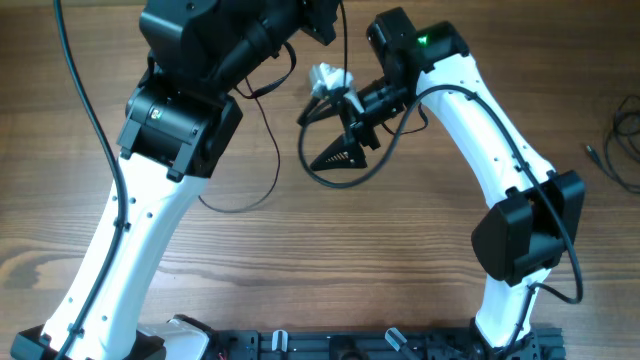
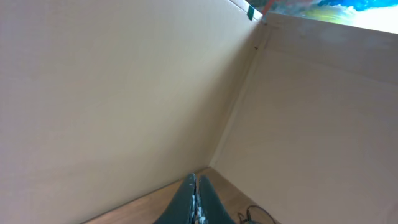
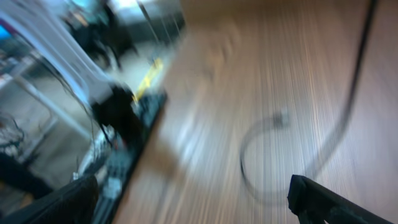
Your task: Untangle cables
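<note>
Near the middle of the table (image 1: 400, 260), black cables (image 1: 322, 182) lie in loose loops. One thin strand (image 1: 276, 150) curves off to the left. The right gripper (image 1: 315, 138) hovers over the table, jaws spread wide with nothing between them; its own view is blurred. The left gripper (image 2: 195, 198) points toward beige walls (image 2: 124, 93), fingers pressed together; whether they pinch a cord cannot be told. Another cord (image 1: 612, 150) lies by the table's right edge.
</note>
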Available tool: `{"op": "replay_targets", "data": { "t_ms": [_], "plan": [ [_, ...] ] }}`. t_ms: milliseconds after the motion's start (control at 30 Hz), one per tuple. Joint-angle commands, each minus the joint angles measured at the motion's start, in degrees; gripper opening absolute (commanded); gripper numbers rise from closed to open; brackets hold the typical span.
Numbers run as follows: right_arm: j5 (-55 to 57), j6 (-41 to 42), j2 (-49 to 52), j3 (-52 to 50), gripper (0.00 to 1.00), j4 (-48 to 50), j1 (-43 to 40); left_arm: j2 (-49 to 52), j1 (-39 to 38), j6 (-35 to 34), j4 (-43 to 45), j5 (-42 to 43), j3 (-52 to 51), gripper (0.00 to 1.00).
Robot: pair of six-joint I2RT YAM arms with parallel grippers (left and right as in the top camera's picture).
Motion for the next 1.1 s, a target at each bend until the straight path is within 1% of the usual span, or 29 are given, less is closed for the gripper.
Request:
{"op": "replay_targets", "data": {
  "t_ms": [0,100,200,300,367,433,500,533,633,767,833,933,1067],
  "plan": [
    [-19.9,-11.6,-0.5,0.5,1.00,0.0,0.5,0.3,-0.1,-0.5,0.0,-1.2,0.6,0.04],
    [-23.3,-12.4,-0.5,0.5,1.00,1.8,1.7,0.3,-0.2,-1.3,-0.3,-1.2,0.6,0.04],
    [-23.4,-12.2,-0.5,0.5,0.99,4.8,3.2,0.3,-0.2,-4.7,-0.6,-1.2,0.6,0.04],
    [-23.4,-12.2,-0.5,0.5,0.92,7.4,4.5,0.3,-0.4,-6.5,-0.5,-0.2,0.6,0.04],
    [-23.4,-12.2,-0.5,0.5,0.92,8.8,5.5,0.3,-0.8,-7.0,-0.5,1.4,0.6,0.04],
    [-22.7,-9.6,-0.5,0.5,0.95,11.0,6.1,0.3,-1.6,-8.0,-0.5,1.9,0.7,0.04],
    [-20.0,-4.5,-0.5,0.5,1.00,14.0,6.3,0.1,-2.1,-8.0,-0.5,1.9,0.7,0.04],
    [-18.6,-1.9,-0.5,0.5,1.00,15.4,6.3,0.0,-2.2,-8.1,-0.5,1.9,0.7,0.04],
    [-10.4,14.4,-0.5,0.5,1.00,23.3,5.9,-0.7,-2.4,-8.3,-0.5,1.9,0.7,0.04],
    [9.1,42.7,-0.5,0.5,1.00,35.4,5.9,-1.2,-3.0,-8.9,-0.4,1.9,0.7,0.04],
    [16.3,50.2,-0.5,0.5,1.00,38.9,5.9,-1.2,-3.2,-8.9,-0.5,1.9,0.7,0.04],
    [17.2,51.1,-0.5,0.5,1.00,41.1,5.9,-1.2,-3.1,-8.9,-0.5,1.9,0.7,0.04],
    [17.3,55.5,-0.5,0.5,1.00,44.6,5.9,-1.2,-3.1,-8.9,-0.5,1.9,0.7,0.04]
  ]
}}
